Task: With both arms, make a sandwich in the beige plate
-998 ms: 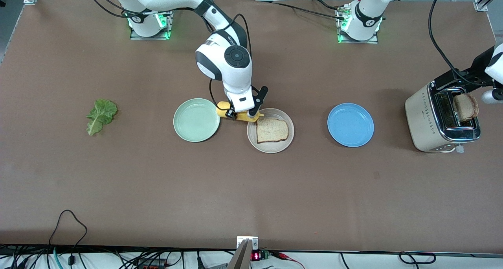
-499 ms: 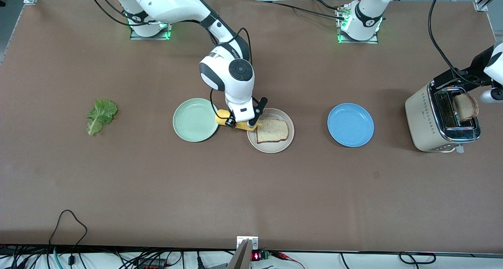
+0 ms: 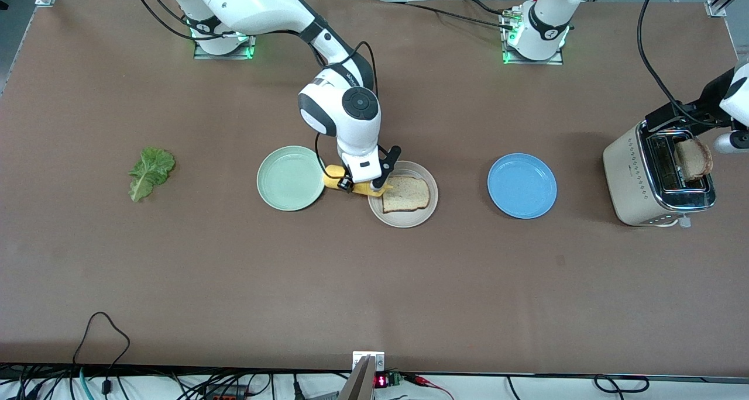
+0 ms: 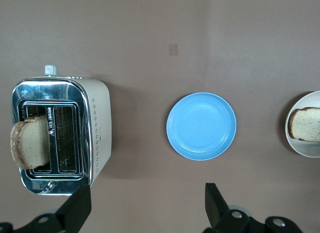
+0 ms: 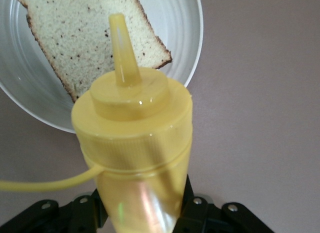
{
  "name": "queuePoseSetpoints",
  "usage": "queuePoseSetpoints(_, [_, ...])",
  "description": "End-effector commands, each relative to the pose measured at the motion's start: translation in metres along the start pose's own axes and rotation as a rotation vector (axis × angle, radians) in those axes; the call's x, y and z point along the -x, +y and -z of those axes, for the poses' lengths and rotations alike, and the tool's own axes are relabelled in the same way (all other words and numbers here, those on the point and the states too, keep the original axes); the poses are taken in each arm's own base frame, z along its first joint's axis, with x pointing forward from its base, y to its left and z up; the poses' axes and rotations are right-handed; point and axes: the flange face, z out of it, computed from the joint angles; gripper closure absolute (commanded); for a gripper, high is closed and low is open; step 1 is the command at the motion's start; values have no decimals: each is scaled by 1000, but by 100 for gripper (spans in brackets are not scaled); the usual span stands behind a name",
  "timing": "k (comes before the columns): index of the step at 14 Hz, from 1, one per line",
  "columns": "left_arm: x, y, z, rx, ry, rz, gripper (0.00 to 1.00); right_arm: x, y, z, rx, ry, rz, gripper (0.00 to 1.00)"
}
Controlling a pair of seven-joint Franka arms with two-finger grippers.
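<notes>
Brown table. Lettuce is seen well apart at right arm's end. Right gripper is pinched on yellow bottle, tip pointed at bread in beige plate, just beside. Left gripper is spread over toaster, w/ 2nd slice inside.
</notes>
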Motion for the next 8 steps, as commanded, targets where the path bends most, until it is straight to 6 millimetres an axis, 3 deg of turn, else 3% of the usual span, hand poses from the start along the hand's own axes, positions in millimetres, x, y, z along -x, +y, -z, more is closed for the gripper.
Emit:
queuePoseSetpoints(1, [4, -1, 3, 13, -5, 3, 0, 2, 7, 30, -4, 0, -34, 79])
queuePoseSetpoints(5, [4, 0, 3, 13, -5, 0, 0, 31, 61, 78, -43, 54, -126, 79])
queuePoseSetpoints(8, [4, 0, 4, 13, -3, -2, 0, 87, 120, 114, -125, 118, -128, 79])
